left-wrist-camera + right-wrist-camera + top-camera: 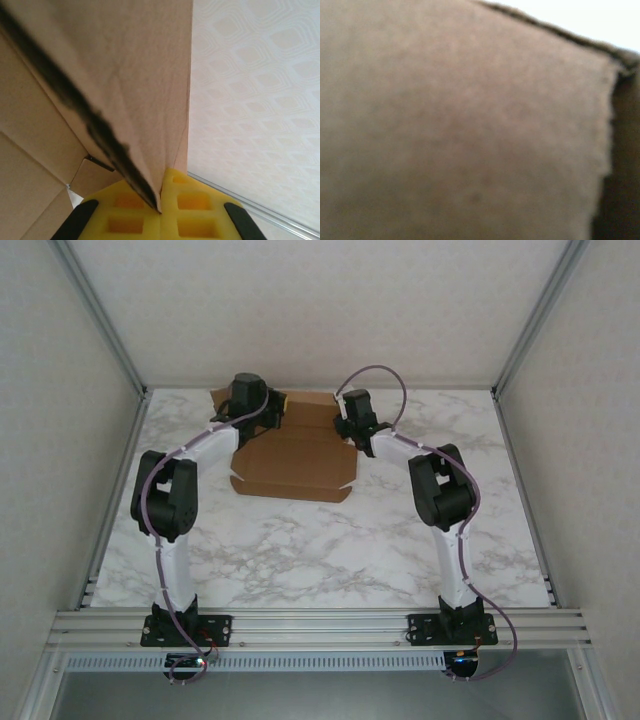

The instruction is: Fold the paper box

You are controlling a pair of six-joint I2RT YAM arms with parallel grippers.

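Cardboard crowds both wrist views, while the overhead view gives the layout. The paper box (pixel 295 465) lies at the far middle of the white marble-patterned worktop (pixel 320 560), partly folded. Its wide brown panel lies flat toward the near side, with flaps along its far edge. The left arm (pixel 165 505) reaches to that far edge from the left and the right arm (pixel 440 490) from the right.

The left wrist view shows what is too small to read from overhead. The yellow left fingers (pixel 172 220) are pressed together on the lower edge of a raised flap, which stands up between them. More brown panels lie to its left.

The right wrist view is a blurred brown sheet very close to the lens, with a cut edge at its right. From overhead, the right fingers (pixel 354 412) sit at the far right part of the box. Whether they are wide or narrow I cannot tell.

Pale textured panels (pixel 320 300) wall in the worktop on the left, far and right sides, and aluminium rails (pixel 320 625) run along the near edge. A patterned wall of the same kind stands beyond the raised flap in the left wrist view.
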